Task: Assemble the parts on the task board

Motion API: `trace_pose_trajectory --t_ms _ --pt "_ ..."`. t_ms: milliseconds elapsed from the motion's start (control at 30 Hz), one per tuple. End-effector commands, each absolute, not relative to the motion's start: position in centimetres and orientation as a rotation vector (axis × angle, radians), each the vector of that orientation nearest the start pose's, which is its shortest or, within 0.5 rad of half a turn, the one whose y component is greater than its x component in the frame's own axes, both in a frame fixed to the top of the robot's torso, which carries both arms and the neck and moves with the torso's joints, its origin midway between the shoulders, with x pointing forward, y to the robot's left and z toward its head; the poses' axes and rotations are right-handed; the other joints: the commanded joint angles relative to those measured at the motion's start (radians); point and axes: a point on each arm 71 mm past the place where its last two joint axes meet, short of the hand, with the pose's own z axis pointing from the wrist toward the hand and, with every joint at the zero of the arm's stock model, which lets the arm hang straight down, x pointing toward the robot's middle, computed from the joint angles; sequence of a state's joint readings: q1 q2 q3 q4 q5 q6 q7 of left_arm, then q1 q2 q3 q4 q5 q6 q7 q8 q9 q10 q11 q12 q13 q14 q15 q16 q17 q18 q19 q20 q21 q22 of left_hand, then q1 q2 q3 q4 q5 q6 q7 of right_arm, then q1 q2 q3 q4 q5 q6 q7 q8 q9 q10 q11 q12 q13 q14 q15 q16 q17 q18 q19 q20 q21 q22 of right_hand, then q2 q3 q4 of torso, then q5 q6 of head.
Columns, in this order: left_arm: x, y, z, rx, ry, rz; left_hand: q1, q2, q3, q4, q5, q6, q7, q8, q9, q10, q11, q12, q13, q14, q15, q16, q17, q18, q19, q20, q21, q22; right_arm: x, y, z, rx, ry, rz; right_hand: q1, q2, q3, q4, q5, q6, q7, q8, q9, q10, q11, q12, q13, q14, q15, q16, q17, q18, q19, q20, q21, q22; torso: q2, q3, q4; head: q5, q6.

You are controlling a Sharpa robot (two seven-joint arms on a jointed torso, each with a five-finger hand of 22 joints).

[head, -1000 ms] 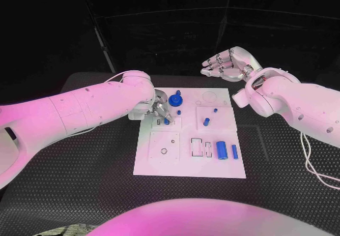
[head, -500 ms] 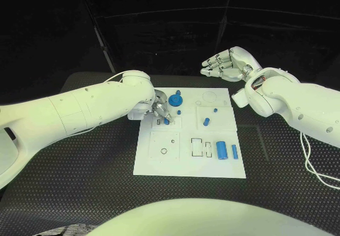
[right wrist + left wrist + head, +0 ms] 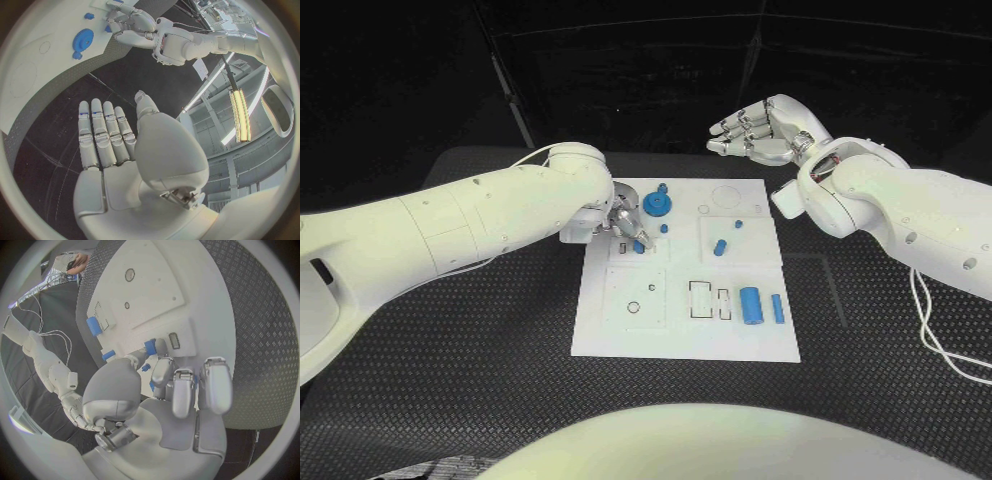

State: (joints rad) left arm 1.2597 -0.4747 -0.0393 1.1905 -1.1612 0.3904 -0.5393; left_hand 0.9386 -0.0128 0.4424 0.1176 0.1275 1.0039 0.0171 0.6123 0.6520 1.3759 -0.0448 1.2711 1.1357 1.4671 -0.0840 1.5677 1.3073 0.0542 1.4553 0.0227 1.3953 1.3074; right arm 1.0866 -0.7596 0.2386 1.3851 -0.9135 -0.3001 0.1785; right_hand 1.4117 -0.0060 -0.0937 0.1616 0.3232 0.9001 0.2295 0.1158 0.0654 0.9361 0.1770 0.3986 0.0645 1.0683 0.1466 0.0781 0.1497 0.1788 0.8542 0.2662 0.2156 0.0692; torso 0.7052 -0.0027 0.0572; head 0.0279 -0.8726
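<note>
The left hand [image 3: 620, 222] sits low over the upper left of the task board [image 3: 687, 345], pinching a small blue peg [image 3: 639, 246] between thumb and fingers — apparently to seat it in a hole there. The blue gear [image 3: 658, 206] stands just above it. The right hand [image 3: 764, 130] hovers beyond the board's upper right edge, fingers straight and holding nothing — likely parked clear of the work.

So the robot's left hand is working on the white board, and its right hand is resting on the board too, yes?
Not quite. The left hand is indeed down on the task board, fingers at a small blue part. The right hand, though, is raised off the board beyond its far edge, fingers apart and holding nothing, as the head view shows.
</note>
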Motion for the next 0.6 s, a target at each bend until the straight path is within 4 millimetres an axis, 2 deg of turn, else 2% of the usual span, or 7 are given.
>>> trace_pose_trajectory --t_ms 33,133,233,600 --pt "52.41 12.34 -23.18 0.142 2.473 -0.238 -0.012 0.001 -0.012 0.002 0.0 0.01 0.001 0.001 0.001 0.006 -0.001 0.004 0.002 0.104 -0.009 0.003 0.263 -0.002 0.007 -0.003 0.005 0.065 52.19 -20.42 -14.28 0.36 1.475 1.169 -0.006 0.0 -0.006 -0.001 0.006 0.008 0.011 -0.006 0.001 -0.004 0.004 0.004 -0.001 -0.001 0.0 -0.007 -0.001 0.005 0.006 -0.001 -0.006 -0.002 0.0 -0.0003 0.0004 -0.001 0.0" --pt "52.43 12.3 -23.19 0.142 2.473 -0.237 -0.017 0.001 -0.019 0.007 0.0 0.01 0.001 0.001 0.001 0.006 -0.001 0.004 0.002 0.104 -0.009 0.003 0.263 -0.002 0.006 -0.003 0.004 0.065 52.18 -20.42 -14.28 0.36 1.475 1.169 -0.006 0.0 -0.006 -0.001 0.006 0.008 0.011 -0.006 0.001 -0.004 0.004 0.004 -0.001 -0.001 0.0 -0.007 -0.001 0.005 0.006 -0.001 -0.006 -0.002 0.0 -0.0006 0.0004 -0.001 0.0" --pt "52.47 12.26 -23.2 0.142 2.473 -0.237 -0.029 0.013 -0.033 0.022 0.001 0.012 0.0 0.0 0.001 0.007 -0.001 0.005 0.004 0.104 -0.01 0.003 0.263 -0.003 0.007 -0.003 0.005 0.066 52.17 -20.41 -14.28 0.36 1.475 1.17 -0.008 0.0 -0.007 0.0 0.006 0.009 0.011 -0.006 0.001 -0.003 0.004 0.004 -0.001 -0.001 0.0 -0.007 -0.002 0.005 0.006 -0.001 -0.007 -0.002 0.001 -0.0009 0.0009 -0.002 0.0" --pt "52.51 12.2 -23.21 0.141 2.472 -0.237 -0.06 0.015 -0.087 0.056 -0.001 0.015 0.0 -0.002 0.002 0.008 -0.002 0.005 0.006 0.104 -0.01 0.003 0.263 -0.003 0.008 -0.004 0.005 0.069 52.18 -20.36 -14.29 0.359 1.476 1.171 -0.009 0.0 -0.007 0.001 0.006 0.009 0.011 -0.006 0.001 -0.003 0.004 0.004 -0.001 -0.001 0.0 -0.007 -0.002 0.005 0.006 -0.001 -0.007 -0.002 0.0 -0.0009 0.0008 -0.003 0.0"
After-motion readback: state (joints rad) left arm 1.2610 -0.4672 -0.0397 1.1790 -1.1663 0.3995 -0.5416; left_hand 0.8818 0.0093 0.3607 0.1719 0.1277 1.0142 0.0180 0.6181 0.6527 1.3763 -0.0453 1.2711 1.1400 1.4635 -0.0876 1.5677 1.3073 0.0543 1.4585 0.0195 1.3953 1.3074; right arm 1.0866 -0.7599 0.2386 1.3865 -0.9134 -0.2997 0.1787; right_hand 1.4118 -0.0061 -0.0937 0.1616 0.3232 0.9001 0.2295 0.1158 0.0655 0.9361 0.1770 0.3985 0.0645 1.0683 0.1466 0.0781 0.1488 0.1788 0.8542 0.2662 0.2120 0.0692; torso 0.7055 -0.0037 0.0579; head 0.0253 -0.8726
